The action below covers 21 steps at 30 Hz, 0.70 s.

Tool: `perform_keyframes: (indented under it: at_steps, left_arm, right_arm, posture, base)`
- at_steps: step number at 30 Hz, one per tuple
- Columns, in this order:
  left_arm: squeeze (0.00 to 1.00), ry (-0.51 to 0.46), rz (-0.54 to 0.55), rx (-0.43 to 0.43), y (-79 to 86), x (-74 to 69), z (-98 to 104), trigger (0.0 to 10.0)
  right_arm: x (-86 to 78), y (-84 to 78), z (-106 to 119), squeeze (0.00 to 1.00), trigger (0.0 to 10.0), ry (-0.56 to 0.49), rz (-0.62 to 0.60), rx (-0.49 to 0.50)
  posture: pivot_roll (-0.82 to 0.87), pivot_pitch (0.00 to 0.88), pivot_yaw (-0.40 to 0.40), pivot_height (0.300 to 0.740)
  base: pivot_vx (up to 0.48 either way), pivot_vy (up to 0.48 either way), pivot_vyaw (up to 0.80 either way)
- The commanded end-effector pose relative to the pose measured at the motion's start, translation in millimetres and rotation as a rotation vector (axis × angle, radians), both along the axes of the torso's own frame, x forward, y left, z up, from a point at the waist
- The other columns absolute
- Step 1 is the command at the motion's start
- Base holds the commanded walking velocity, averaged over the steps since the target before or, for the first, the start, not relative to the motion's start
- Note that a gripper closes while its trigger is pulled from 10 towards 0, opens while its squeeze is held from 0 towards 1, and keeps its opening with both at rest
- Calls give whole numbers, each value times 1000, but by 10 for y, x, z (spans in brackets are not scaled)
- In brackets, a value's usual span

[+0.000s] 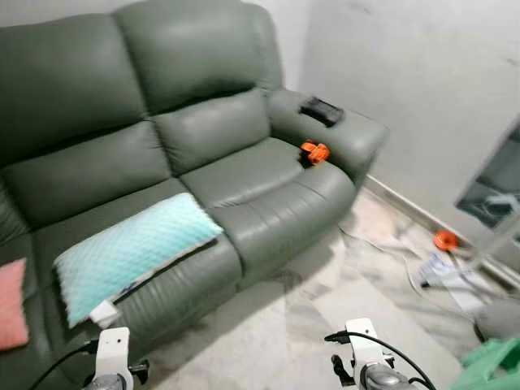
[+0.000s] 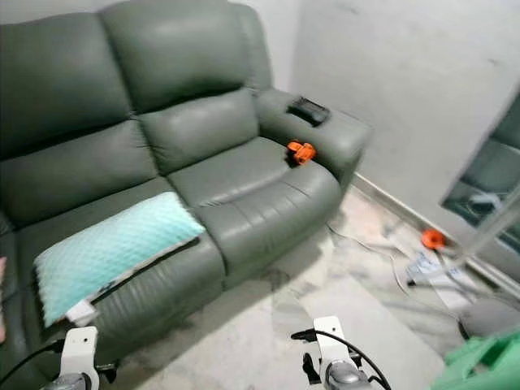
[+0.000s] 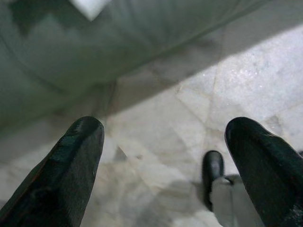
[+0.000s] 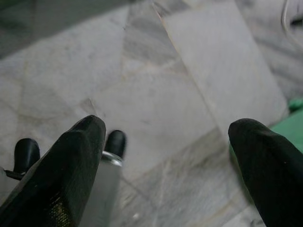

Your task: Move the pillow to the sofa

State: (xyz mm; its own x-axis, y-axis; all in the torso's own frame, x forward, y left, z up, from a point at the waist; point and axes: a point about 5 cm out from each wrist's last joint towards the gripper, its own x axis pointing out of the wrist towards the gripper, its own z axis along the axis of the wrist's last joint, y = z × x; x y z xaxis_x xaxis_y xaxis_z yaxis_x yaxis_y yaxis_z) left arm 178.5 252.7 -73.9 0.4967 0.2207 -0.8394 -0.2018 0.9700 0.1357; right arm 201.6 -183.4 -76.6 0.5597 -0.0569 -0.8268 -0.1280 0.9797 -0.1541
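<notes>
A light blue quilted pillow (image 1: 134,252) lies on the front of the left seat cushion of the grey-green leather sofa (image 1: 244,175). Both arms hang low in front of the sofa, the left arm (image 1: 110,357) just below the pillow and the right arm (image 1: 361,357) over the marble floor. In the left wrist view my left gripper (image 3: 165,137) is open over the floor at the sofa's base, holding nothing. My right gripper (image 4: 165,132) is open over bare marble, also holding nothing.
An orange object (image 1: 314,152) lies on the right seat by the armrest, which carries a black object (image 1: 321,110). A pink cushion (image 1: 11,302) sits at the far left. Cables, papers (image 1: 443,272), an orange disc (image 1: 445,239) and a green item (image 1: 496,361) crowd the floor on the right.
</notes>
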Motion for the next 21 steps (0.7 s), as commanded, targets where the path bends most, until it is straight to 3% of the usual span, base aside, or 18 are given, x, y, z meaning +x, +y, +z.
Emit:
perform_keyframes:
  at_steps: [1, 21]
  left_arm:
    - [0, -12, -28, -11, -74, 67, 11, 10000]
    - [0, -4, -42, -6, -92, 64, 4, 10000]
  right_arm:
    - [5, -77, 12, 0, 10000, 3, -7, -20]
    - [8, -78, 13, 0, 10000, 8, 8, -28]
  posture:
    - [-82, 0, 16, 740]
    - [-81, 0, 15, 740]
  base:
    - [0, 0, -763]
    - [0, 0, -762]
